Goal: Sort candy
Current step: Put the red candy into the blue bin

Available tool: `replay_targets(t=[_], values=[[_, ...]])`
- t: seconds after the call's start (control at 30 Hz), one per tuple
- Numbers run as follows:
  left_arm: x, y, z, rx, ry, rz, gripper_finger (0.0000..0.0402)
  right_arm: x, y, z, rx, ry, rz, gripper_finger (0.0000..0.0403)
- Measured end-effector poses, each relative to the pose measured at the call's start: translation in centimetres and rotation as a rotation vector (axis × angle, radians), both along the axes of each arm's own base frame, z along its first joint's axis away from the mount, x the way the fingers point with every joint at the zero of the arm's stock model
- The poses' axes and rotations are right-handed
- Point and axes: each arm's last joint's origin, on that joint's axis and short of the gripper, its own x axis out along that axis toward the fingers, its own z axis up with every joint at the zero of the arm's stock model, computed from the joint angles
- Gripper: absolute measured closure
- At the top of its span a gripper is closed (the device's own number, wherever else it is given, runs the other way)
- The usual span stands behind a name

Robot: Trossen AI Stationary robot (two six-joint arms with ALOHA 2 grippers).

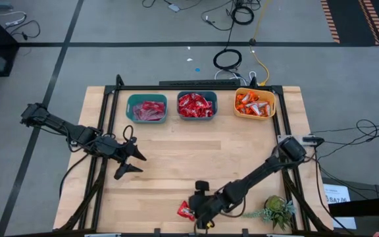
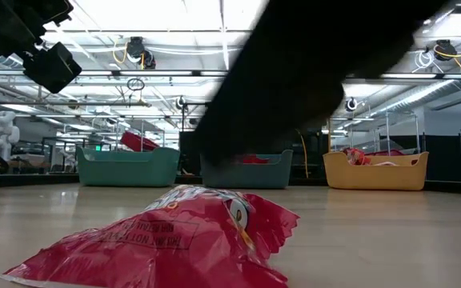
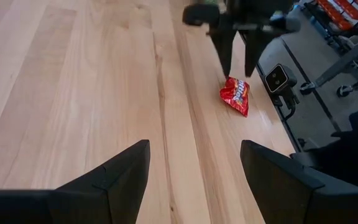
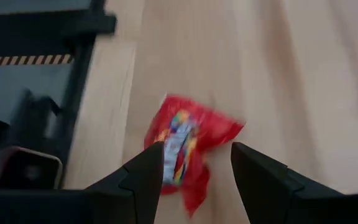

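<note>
One red wrapped candy (image 1: 185,210) lies flat on the wood close to the table's near edge, also seen as the candy (image 2: 166,240) and candy (image 4: 188,143). My right gripper (image 4: 197,158) is open and points down right over it, with its fingers either side of the wrapper's near part; the left wrist view shows the right gripper (image 3: 238,68) above the candy (image 3: 235,96). My left gripper (image 1: 135,164) waits open over the table's left part. At the far edge stand a teal bin (image 1: 147,107) of mauve sweets, a teal bin (image 1: 197,105) of red ones and a yellow bin (image 1: 254,103) of orange ones. My right gripper comes at the red candy from above with its fingers open. One fingertip (image 4: 151,155) overlaps the wrapper's edge (image 4: 166,134) in the picture, but I cannot tell whether it touches it. The candy lies on the table.
A small green plant (image 1: 278,210) stands at the near right corner beside my right arm. Black frame rails (image 1: 101,151) run along the table's left and right sides. Bare wood (image 1: 202,155) stretches between the bins and the candy.
</note>
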Motion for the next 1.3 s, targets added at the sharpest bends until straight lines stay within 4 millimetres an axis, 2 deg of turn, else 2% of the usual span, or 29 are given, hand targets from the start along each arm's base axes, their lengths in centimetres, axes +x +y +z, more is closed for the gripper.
replay_targets(t=[0.23, 0.3, 0.37, 0.47, 0.5, 0.7, 1.0, 1.17, 1.3], values=[[0.0, 0.0, 0.0, 0.0, 0.001, 0.0, 0.0141, 0.7, 1.2, -4.2, 0.034, -0.015, -0.025, 0.0229], [0.0, 0.0, 0.0, 0.0, 0.001, 0.0, 0.0141, 0.9, 1.1, -5.0, 0.038, -0.013, -0.046, 0.0249], [0.0, 0.0, 0.0, 0.001, 0.001, 0.0, 0.0141, 1.1, 0.9, -5.7, 0.052, 0.002, -0.08, 0.0288], [0.0, 0.0, 0.0, 0.001, 0.001, 0.0, 0.0141, 1.3, 0.5, -6.0, 0.076, 0.018, -0.114, 0.0369], [0.0, 0.0, 0.0, 0.001, 0.001, 0.0, 0.0141, 1.4, 0.4, -6.0, 0.077, 0.018, -0.115, 0.0382], [0.0, 0.0, 0.0, 0.0, 0.001, 0.0, 0.0141, 1.6, -0.5, -4.5, 0.023, -0.012, -0.117, 0.0391], [0.0, 0.0, 0.0, -0.001, -0.001, 0.0, 0.0141, 3.8, -6.3, 0.3, -0.056, -0.091, -0.178, 0.0401], [0.0, 0.0, 0.0, -0.001, -0.001, 0.0, 0.0141, 5.1, -11.0, 2.7, -0.119, -0.138, -0.216, 0.0401], [0.0, 0.0, 0.0, -0.001, -0.001, 0.0, 0.0141, 5.9, -15.7, 4.7, -0.12, -0.167, -0.25, 0.0401]])
